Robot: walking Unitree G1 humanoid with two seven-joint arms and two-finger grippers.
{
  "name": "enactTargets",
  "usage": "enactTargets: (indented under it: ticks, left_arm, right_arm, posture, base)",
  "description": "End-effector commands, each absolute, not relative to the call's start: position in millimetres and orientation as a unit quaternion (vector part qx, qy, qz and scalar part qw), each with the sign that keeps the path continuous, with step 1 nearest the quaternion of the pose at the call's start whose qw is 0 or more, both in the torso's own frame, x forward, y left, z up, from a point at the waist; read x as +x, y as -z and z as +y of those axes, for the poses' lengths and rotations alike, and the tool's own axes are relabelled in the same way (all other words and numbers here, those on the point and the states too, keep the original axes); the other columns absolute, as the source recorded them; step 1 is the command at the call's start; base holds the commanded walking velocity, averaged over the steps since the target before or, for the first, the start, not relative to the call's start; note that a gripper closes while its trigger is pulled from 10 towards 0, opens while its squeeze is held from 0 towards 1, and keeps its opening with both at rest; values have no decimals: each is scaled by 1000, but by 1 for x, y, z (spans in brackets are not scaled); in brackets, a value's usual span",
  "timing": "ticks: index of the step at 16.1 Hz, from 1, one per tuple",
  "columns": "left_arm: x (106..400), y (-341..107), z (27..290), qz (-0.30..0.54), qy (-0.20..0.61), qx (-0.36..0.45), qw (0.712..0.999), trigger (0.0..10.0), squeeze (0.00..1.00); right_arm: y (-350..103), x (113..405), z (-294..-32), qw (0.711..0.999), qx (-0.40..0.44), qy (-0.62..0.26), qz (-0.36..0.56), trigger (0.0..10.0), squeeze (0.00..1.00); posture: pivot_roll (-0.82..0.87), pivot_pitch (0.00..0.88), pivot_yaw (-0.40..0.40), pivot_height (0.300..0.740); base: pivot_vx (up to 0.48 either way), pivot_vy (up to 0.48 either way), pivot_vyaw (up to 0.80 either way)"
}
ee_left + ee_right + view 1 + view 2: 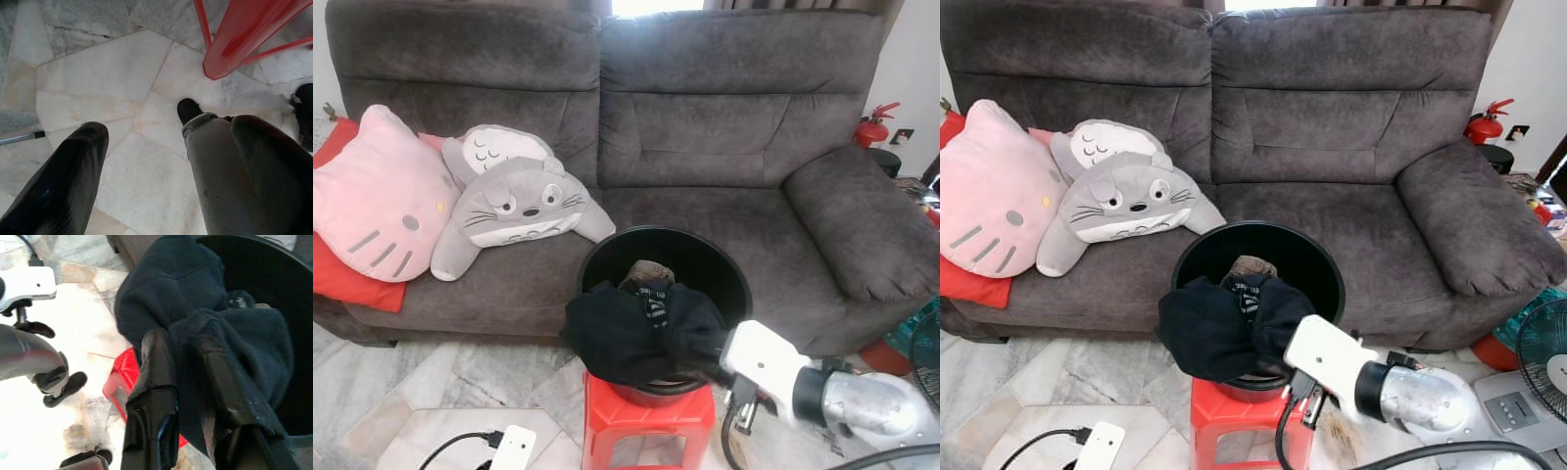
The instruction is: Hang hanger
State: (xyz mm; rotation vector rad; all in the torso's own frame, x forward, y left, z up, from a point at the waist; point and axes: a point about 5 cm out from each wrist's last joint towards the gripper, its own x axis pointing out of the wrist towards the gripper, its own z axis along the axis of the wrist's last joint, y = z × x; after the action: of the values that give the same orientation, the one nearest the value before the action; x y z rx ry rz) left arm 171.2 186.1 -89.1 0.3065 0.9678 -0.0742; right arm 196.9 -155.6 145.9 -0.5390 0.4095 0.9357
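Right wrist view: my right gripper [188,357] has its two black fingers [154,382] closed to a narrow gap, and a fold of the dark garment [195,308] is pinched between them. I cannot make out a hanger; the garment is the only thing I hold. It hangs over the near rim of the black bucket [705,264], partly inside and partly down the outside on the near-left.

In the left eye view, my right gripper [710,352] comes in from the near right and its white wrist touches the cloth at the bucket's near-right edge. The bucket stands on one red stool [646,416]. Inside the bucket, behind the garment, I see a second piece of cloth, brownish [649,271].

My left gripper [146,166] hangs low over the marble floor [98,88], the fingers wide apart and holding nothing, near a leg of the red stool.

At the near left is the white housing of my left gripper with a black cable.

Farther away stands one grey sofa [734,117]. On its left seat I count four cushions: one pink cat [377,191], one red [342,279] under it, and one grey plush creature [514,206], with another like it behind. At the far right is one red fire extinguisher [873,127].
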Motion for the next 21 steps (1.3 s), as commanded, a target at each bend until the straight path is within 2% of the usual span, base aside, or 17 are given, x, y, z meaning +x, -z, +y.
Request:
enactTargets:
  ticks: [1, 6, 7, 9, 10, 13, 14, 17, 21]
  left_arm:
    - [167, 91, 186, 472, 41, 149, 868, 10000, 0]
    - [167, 91, 186, 473, 42, 153, 867, 10000, 0]
    - [167, 91, 186, 473, 42, 153, 867, 10000, 0]
    - [167, 91, 186, 473, 43, 154, 867, 10000, 0]
    - [168, 91, 186, 473, 44, 155, 866, 10000, 0]
    - [168, 91, 186, 472, 44, 154, 867, 10000, 0]
    - [169, 91, 187, 472, 44, 155, 867, 10000, 0]
    - [169, 90, 187, 472, 44, 157, 866, 10000, 0]
    - [171, 90, 187, 471, 45, 158, 867, 10000, 0]
  right_arm:
    - [-146, 193, -153, 831, -253, -456, 191, 10000, 1000]
    - [-155, 190, -152, 827, -258, -470, 172, 10000, 1000]
    - [-162, 194, -155, 840, -263, -450, 149, 10000, 1000]
    - [-183, 217, -168, 905, -242, -341, 80, 10000, 1000]
    - [-186, 226, -183, 943, -205, -251, 72, 10000, 1000]
    - [-170, 210, -180, 965, -85, -234, 87, 10000, 1000]
    - [-165, 203, -177, 964, -61, -243, 93, 10000, 0]
    - [-141, 169, -185, 951, 18, -254, 175, 10000, 0]
    - [-119, 146, -195, 931, 6, -263, 255, 10000, 0]
  posture:
    - [-207, 12, -23, 740]
    - [-216, 13, -20, 740]
    - [-225, 17, -19, 740]
    - [-231, 19, -19, 740]
    - [-233, 19, -20, 740]
    - [-230, 24, -22, 740]
    - [-234, 26, -22, 740]
    - [-241, 30, -23, 740]
    - [-245, 31, -23, 740]
  base:
    - [0, 0, 0]
    - [0, 0, 0]
    - [0, 0, 0]
    - [0, 0, 0]
    - [0, 0, 0]
    - [0, 0, 0]
    - [0, 0, 0]
    - [0, 0, 0]
    - [0, 0, 0]
